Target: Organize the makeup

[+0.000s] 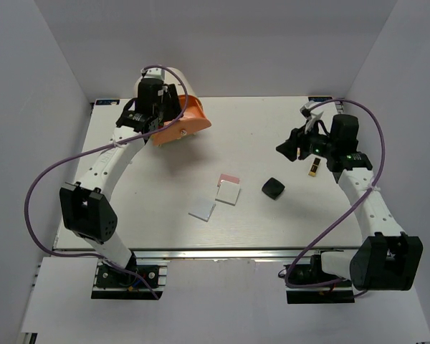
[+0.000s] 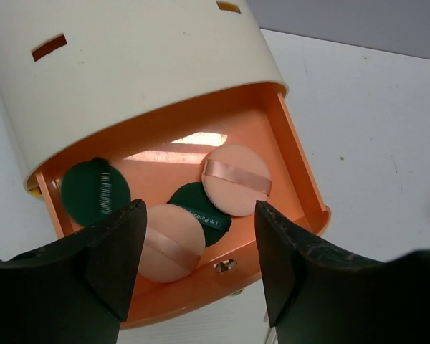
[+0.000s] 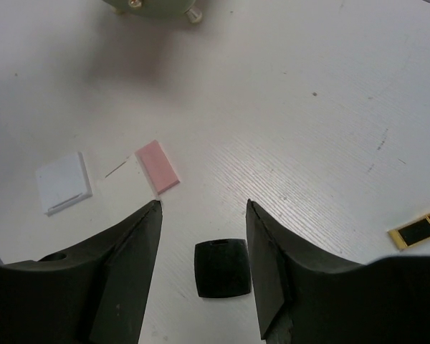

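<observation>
The cream cylinder's orange drawer (image 2: 301,179) stands pulled open. In it lie two coppery-pink discs (image 2: 236,179) (image 2: 165,244) and two dark green discs (image 2: 94,192) (image 2: 204,215). My left gripper (image 2: 201,218) (image 1: 170,107) is open and empty, just above the drawer's front. The black compact (image 3: 222,269) (image 1: 273,188) lies on the table, below and between the fingers of my open, empty right gripper (image 3: 203,215) (image 1: 290,147). A pink square (image 3: 158,165) (image 1: 229,177) and white squares (image 1: 228,193) (image 1: 202,209) lie mid-table. The black-gold stick (image 1: 314,168) (image 3: 419,229) lies by the right arm.
The cream cylinder (image 1: 190,97) (image 2: 129,64) stands at the table's back left, under the left arm. Its feet show at the top of the right wrist view (image 3: 158,7). White walls close in the table on the left, back and right.
</observation>
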### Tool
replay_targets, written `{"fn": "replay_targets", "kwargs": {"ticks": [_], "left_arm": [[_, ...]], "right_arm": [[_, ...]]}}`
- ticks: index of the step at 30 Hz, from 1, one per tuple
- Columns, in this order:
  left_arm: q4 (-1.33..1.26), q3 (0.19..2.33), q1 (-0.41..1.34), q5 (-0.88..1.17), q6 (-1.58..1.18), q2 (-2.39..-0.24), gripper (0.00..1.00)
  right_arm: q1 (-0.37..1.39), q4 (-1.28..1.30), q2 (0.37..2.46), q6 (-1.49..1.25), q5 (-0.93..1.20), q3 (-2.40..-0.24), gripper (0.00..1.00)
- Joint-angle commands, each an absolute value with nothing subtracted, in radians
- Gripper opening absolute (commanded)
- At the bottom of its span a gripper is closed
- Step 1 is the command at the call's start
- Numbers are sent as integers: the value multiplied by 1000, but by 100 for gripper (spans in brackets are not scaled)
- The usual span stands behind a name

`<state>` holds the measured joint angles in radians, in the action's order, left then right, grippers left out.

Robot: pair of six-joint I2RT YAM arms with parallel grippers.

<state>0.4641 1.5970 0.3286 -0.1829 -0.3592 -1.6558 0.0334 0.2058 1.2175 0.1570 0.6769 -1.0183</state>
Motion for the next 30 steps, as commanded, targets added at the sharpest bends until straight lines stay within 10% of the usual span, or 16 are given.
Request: {"fn": "replay_targets", "kwargs": {"ticks": [1, 6, 14, 17, 24, 30], "left_arm": [[449, 1626, 324, -163, -356, -1583, 71], [451, 1664, 324, -135, -364, -1548, 68], [437, 1553, 324, -38, -385, -1353, 12], [434, 1439, 322, -43, -393, -1270, 7], [477, 1202, 322, -106, -414, -1036, 27], [462, 1095, 322, -149, -471, -940, 72]], "right_arm": [[86, 230, 1232, 235, 699, -1084, 56], [211, 299, 1275, 443, 750, -1141, 52], [443, 414, 1397, 856, 833, -1314, 7], [535, 477, 1533, 954, 790, -1444, 0], [644, 572, 1813, 1114, 611, -1752, 0], [693, 578, 1982, 1098, 499, -1926, 0]]}}
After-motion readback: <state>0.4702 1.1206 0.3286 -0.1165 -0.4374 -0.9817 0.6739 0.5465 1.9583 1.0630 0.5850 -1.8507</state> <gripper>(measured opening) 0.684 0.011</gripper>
